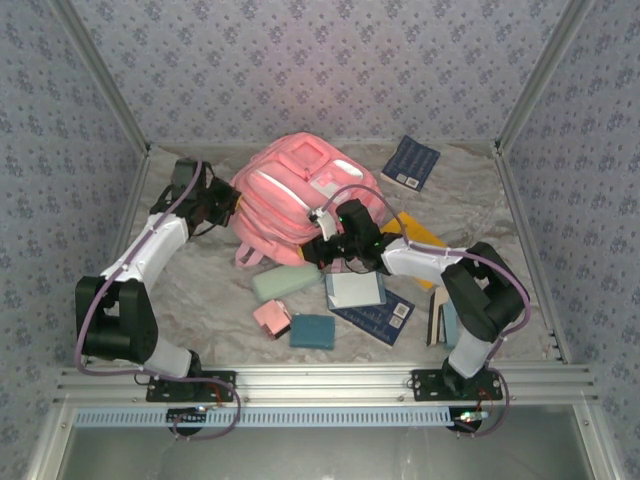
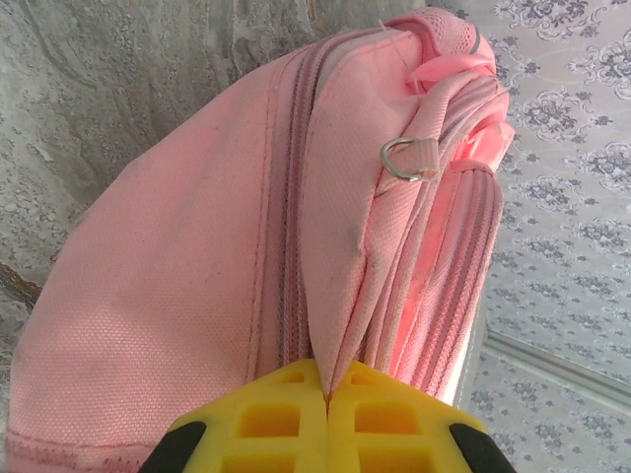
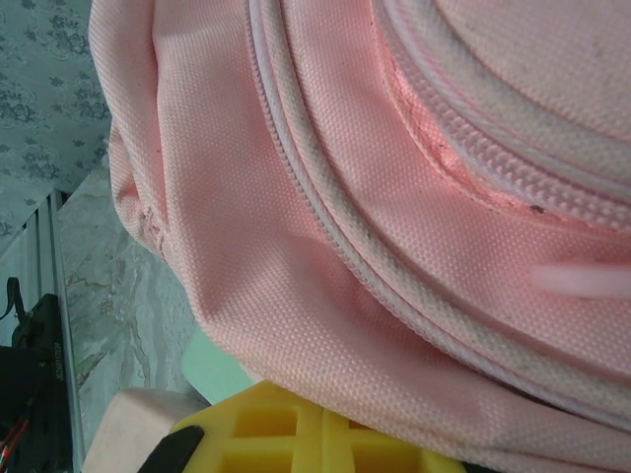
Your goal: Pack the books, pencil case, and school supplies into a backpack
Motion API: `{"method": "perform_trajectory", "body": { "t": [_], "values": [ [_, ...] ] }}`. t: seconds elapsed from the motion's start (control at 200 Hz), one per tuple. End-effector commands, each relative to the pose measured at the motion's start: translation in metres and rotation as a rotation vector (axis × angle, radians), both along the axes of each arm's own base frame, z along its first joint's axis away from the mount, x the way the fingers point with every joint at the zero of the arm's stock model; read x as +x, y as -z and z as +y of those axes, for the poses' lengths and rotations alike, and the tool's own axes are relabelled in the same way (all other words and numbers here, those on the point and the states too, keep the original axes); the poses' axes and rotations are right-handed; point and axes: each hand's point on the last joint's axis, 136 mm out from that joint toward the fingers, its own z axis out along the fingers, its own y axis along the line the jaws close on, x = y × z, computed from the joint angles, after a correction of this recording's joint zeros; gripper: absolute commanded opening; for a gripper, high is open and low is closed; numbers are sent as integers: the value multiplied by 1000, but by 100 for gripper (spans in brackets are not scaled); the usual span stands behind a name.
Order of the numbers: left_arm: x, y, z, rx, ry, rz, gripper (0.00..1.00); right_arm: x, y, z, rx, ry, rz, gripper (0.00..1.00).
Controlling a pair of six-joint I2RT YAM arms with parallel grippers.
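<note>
Nearest the arm bases on the counter, a pink boxy piece lies just beside a dark teal block. Off to the right, a thin teal-and-black slab sits close against the right arm. A little farther in, a navy book lies flat with a white-and-light-blue book overlapping its far left corner. The mint pencil case lies to the left of them, just below the backpack.

The pink backpack lies across the middle of the counter. The left end effector is at its left side, jaws closed tight on a fold of the pink cloth beside a zip. The right end effector is at the backpack's near right edge, jaws together. Their tips are hidden under the fabric, so whether they pinch it cannot be told. A yellow book pokes out behind the right arm. Farthest back, a second navy book lies near the rear right corner.
</note>
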Motion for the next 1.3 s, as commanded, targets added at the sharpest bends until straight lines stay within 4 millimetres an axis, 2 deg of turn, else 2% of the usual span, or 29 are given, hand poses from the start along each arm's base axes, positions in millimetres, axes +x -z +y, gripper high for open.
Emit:
{"method": "perform_trajectory", "body": {
  "t": [0.0,0.35,0.61,0.844,0.939,1.099,1.229,1.284,1.294],
  "values": [
    [-6,-24,-15,-39,30,-55,0,1,-45,21,89,-40,-73,0],
    [-13,-12,-23,-7,53,-46,0,-8,-74,37,151,-86,-84,0],
    [-20,-7,-31,73,133,-49,0,-9,-80,44,183,-105,-44,0],
    [-42,-19,-20,275,290,-62,31,-10,-68,39,165,-82,10,0],
    [-55,-23,-23,286,350,-77,43,-6,-54,39,141,-38,119,1],
    [-85,-22,-23,301,427,-81,53,-9,-24,41,86,-21,319,2],
    [-108,-17,-23,301,470,-89,54,-16,-18,43,43,-23,296,6],
    [-115,-13,-21,314,482,-80,54,-18,-14,43,28,-14,311,13],
    [-117,-12,-20,314,485,-77,54,-15,-23,47,43,-13,301,14]
  ]
}}
